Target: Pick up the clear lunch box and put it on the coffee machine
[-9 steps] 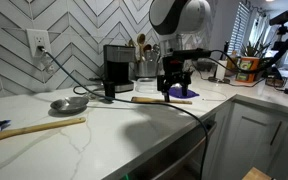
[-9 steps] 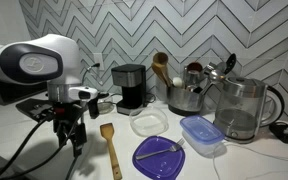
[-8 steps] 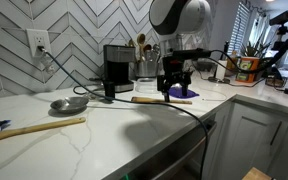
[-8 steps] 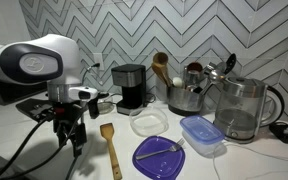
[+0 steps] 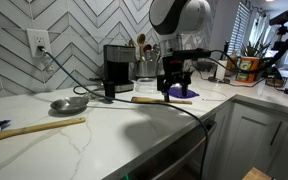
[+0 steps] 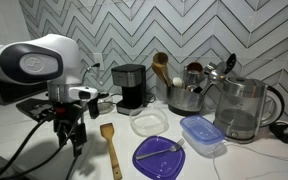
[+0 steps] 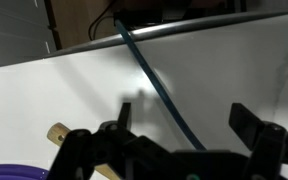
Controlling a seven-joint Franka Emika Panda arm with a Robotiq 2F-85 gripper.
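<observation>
The clear lunch box [image 6: 150, 124] is a faint see-through box on the white counter, in front of the black coffee machine [image 6: 130, 88], which also shows in an exterior view [image 5: 117, 66]. My gripper [image 6: 72, 142] hangs above the counter, well to the side of the box and apart from it; it also shows in an exterior view [image 5: 174, 88]. In the wrist view the jaws [image 7: 184, 125] are open and empty over the counter, with a cable and the wooden spatula in view. The box does not show in the wrist view.
A purple square lid [image 6: 159, 157], a blue-lidded container [image 6: 201, 134], a glass kettle [image 6: 242, 108], a steel utensil crock [image 6: 189, 96] and a wooden spatula [image 6: 110, 148] stand near the box. A dark cable [image 7: 154, 80] crosses the counter. A small metal pan [image 5: 69, 103] lies aside.
</observation>
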